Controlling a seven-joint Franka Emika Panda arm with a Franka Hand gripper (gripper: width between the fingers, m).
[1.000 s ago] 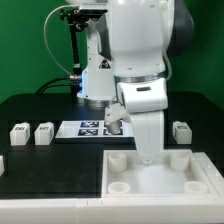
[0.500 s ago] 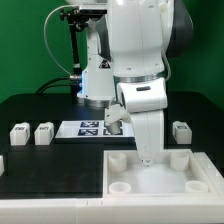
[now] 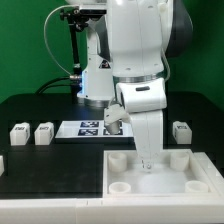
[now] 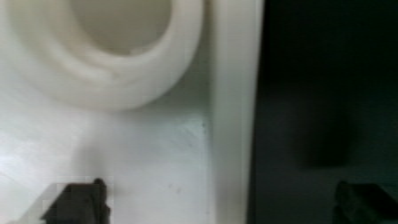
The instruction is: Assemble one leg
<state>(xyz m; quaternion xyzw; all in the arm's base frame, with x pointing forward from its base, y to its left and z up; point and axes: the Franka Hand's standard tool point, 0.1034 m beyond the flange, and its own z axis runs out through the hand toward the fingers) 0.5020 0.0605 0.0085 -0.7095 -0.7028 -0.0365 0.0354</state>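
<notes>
Three legs show in the exterior view, small white blocks with markers: two at the exterior view's left [image 3: 18, 131] [image 3: 43, 132] and one at its right [image 3: 181, 130], all lying on the black table. My gripper [image 3: 147, 162] is down at the far rim of the large white tray-like piece [image 3: 165, 180], away from every leg. In the wrist view my gripper [image 4: 221, 203] is open, with its dark fingertips [image 4: 75, 202] wide apart. The tray piece's edge [image 4: 228, 120] runs between them, and one round corner socket [image 4: 116, 50] lies beyond. Nothing is held.
The marker board [image 3: 88, 128] lies flat behind the tray piece, between the left legs and the arm. The tray piece has round sockets at its corners [image 3: 118, 160]. Another white part is cut off at the left edge [image 3: 2, 164]. A light-coloured edge runs along the table's front.
</notes>
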